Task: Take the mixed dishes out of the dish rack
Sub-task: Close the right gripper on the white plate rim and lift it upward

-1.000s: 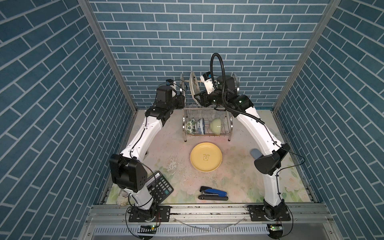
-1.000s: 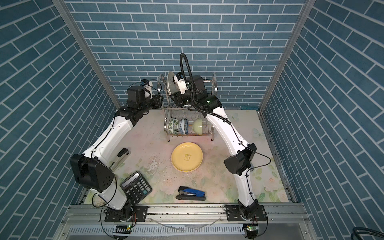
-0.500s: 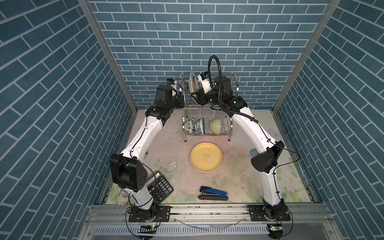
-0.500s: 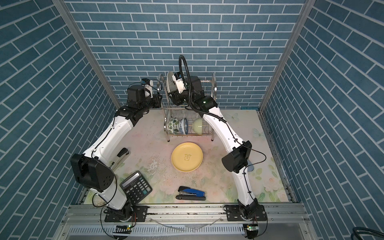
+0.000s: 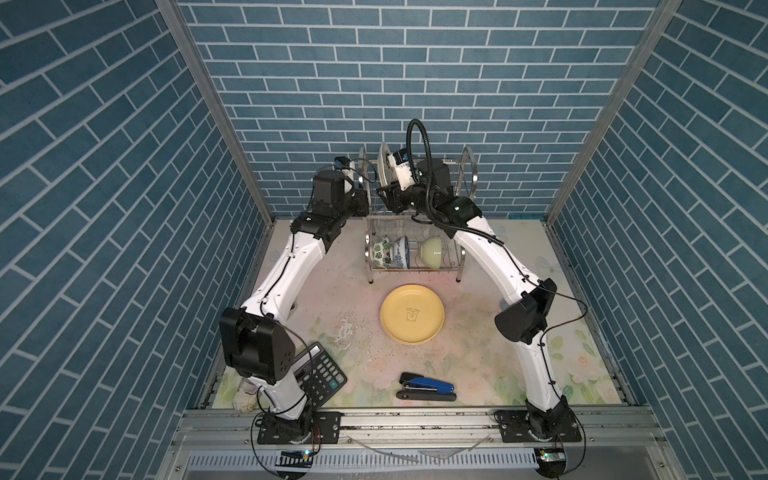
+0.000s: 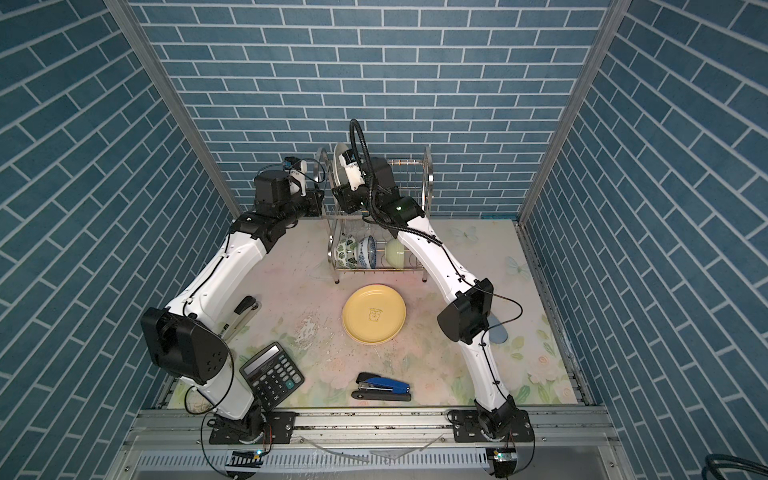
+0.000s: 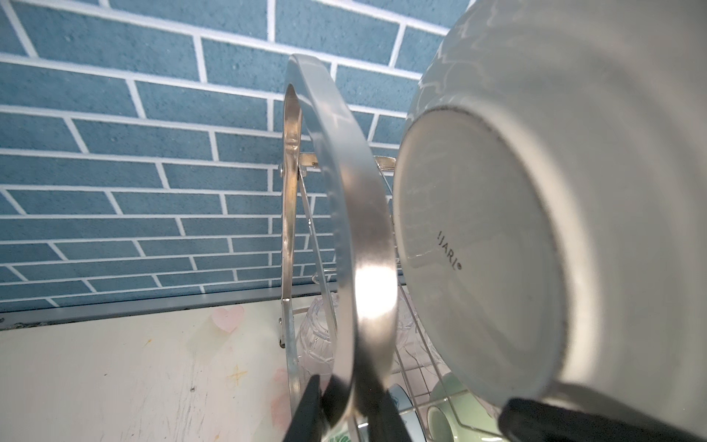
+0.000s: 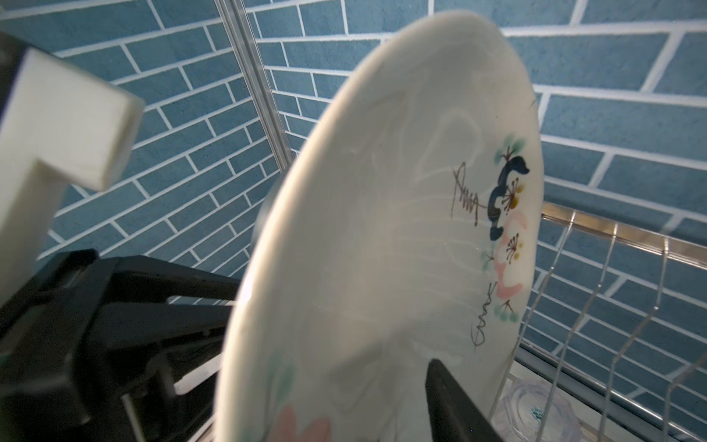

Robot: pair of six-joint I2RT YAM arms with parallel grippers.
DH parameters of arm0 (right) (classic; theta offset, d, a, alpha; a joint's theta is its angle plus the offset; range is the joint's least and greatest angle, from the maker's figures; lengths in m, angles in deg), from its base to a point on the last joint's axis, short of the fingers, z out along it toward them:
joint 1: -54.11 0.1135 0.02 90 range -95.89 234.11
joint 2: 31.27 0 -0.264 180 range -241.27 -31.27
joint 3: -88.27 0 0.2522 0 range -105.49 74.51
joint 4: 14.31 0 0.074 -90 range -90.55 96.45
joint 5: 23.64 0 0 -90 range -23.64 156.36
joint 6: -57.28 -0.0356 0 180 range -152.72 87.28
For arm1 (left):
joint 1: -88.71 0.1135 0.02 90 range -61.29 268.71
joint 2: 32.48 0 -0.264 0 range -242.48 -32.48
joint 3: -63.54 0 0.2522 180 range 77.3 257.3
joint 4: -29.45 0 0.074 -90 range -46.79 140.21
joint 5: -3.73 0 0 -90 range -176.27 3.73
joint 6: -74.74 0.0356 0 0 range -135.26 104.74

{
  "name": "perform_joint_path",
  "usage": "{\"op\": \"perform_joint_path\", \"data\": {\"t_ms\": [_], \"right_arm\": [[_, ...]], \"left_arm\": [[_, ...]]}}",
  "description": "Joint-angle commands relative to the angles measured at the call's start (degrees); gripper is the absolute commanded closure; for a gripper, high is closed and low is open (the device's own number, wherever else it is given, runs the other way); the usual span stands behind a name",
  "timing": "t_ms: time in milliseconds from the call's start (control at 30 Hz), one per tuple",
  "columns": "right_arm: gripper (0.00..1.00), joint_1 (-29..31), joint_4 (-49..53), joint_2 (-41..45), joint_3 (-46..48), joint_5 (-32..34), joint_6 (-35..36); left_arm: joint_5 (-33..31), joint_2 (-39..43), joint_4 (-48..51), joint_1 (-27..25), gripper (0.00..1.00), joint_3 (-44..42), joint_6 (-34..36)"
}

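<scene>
1. While both arms are stretched from the front rail towards the back of the worktop (image 5: 332, 291), their elbows are set low and wide. Both wrists are raised to the upper tier of the dish rack (image 5: 451, 249).
2. Left arm: the wrist is held at the rack's left end. The left gripper (image 7: 344, 405) is seen clamped narrowly on the arched side frame (image 7: 367, 245), with one black finger on each face of the steel band.
3. Right arm: the wrist is angled across to that same end. The right gripper (image 5: 389, 195) is set partly apart over the edge of the cream floral plate (image 8: 382, 229). One finger (image 8: 455, 402) is in front of the painted face and the other is hidden behind the plate, but the plate is not yet gripped.
4. That plate is stood on edge in the upper tier, just beside the clamped frame.
5. On the lower tier the green-leaf bowl (image 5: 380, 251), blue-patterned bowl (image 5: 401, 252) and pale green bowl (image 5: 432, 249) are lined up on edge. The yellow plate (image 5: 412, 313) is laid flat on the worktop in front of the rack.
</scene>
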Motion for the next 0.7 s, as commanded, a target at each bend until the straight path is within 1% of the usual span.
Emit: {"op": "perform_joint_path", "data": {"t_ms": [0, 133, 233, 400, 667], "right_arm": [[0.5, 0.6, -2.0, -1.4, -2.3, 4.1, 3.1], [0.56, 1.2, -2.4, -1.8, -2.3, 5.6, 4.5], [0.67, 1.3, -2.6, -1.9, -2.3, 6.6, 5.2], [0.74, 1.3, -2.9, -1.9, -1.9, 7.0, 5.6], [0.91, 1.4, -3.6, -0.8, 0.1, 7.8, 5.9]], "left_arm": [[0.7, -0.9, -2.2, 0.4, 0.79, 0.5, -2.9], [0.9, -1.0, -2.2, 0.4, 0.79, 0.6, -3.0], [1.0, -1.1, -2.1, 0.4, 0.79, 0.6, -3.1], [0.9, -1.1, -2.1, 0.4, 0.79, 0.6, -3.1], [0.8, -1.6, -2.2, 0.4, 0.79, 0.6, -3.2]]}}
